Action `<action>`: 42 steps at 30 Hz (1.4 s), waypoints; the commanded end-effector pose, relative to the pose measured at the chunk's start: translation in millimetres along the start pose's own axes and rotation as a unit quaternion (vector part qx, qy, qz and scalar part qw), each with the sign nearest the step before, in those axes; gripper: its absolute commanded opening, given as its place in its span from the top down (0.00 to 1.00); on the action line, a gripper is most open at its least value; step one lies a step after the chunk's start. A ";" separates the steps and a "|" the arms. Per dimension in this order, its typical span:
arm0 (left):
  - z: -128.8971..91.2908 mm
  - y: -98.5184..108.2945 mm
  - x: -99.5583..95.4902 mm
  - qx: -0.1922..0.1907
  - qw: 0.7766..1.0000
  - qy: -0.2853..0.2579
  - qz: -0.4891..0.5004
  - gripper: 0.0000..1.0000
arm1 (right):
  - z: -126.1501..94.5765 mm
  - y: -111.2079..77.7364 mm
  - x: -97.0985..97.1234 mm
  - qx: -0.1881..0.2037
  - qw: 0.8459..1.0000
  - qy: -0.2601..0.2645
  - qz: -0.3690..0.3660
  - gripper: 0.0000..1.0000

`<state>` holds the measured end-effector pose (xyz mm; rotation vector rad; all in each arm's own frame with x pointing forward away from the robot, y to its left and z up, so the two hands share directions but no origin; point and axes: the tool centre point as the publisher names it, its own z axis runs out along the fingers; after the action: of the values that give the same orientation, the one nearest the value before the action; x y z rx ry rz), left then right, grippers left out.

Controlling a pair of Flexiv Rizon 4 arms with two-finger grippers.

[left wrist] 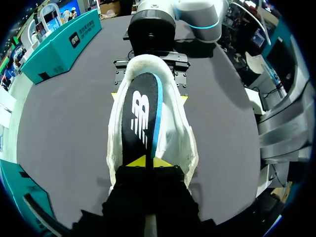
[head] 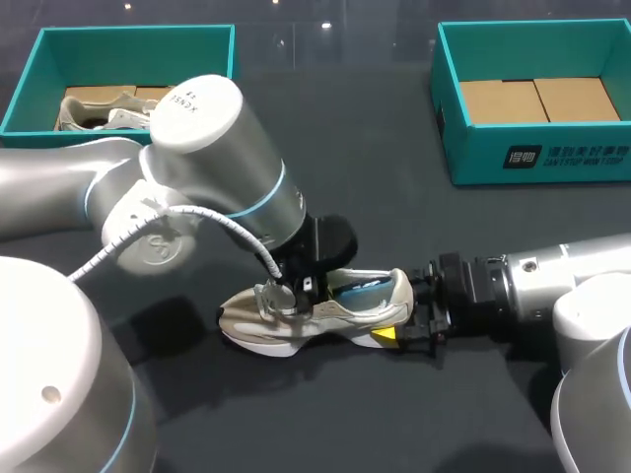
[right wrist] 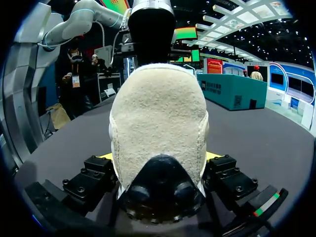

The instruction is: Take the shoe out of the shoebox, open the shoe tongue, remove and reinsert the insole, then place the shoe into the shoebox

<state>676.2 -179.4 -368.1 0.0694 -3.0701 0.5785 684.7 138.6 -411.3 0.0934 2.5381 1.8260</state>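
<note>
The laces of the white and grey running shoe (head: 335,313) are hard to see in the head view, because the silver left arm (head: 217,148) hangs over them. In the left wrist view the toe is hidden under the left gripper (left wrist: 146,162). In the right wrist view the fuzzy heel fills the middle of the view and hides the rest of the shoe. One finger of the right gripper (head: 406,315) is hidden behind the heel in the head view.

The left gripper is over the front half of the shoe. Its two yellow tips are pressed close together and pinch the near end of the black insole with a blue edge (left wrist: 140,111). The insole lies along the open top of the shoe, back to the heel.

The right gripper is low at the heel end. Its fingers (right wrist: 101,174) stand one on each side of the heel and both press on it, so it grips the shoe.

The shoe sits on the dark grey table (head: 394,197), in the middle, outside both boxes. A teal cardboard shoebox (head: 537,158) at the far right has brown card on its floor. A second teal shoebox (head: 138,54) at the far left holds a pale second shoe (head: 94,108), partly covered by the left arm.
</note>
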 end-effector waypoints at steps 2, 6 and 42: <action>-7.6 12.0 0.2 0.049 0.999 0.000 -0.006 1.00 | 1.0 -0.3 1.0 0.002 1.000 0.000 0.000 1.00; -13.0 5.2 -3.2 0.051 0.999 -0.007 -0.004 1.00 | 1.0 -0.3 1.0 0.002 1.000 0.000 0.000 1.00; -32.8 -69.3 -9.7 0.038 0.996 -0.062 0.059 1.00 | 1.0 -0.3 1.0 0.002 1.000 0.000 0.000 1.00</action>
<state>692.4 -226.3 -315.7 -0.0929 -3.1661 0.7496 684.7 138.4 -411.6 0.0940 2.5386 1.8255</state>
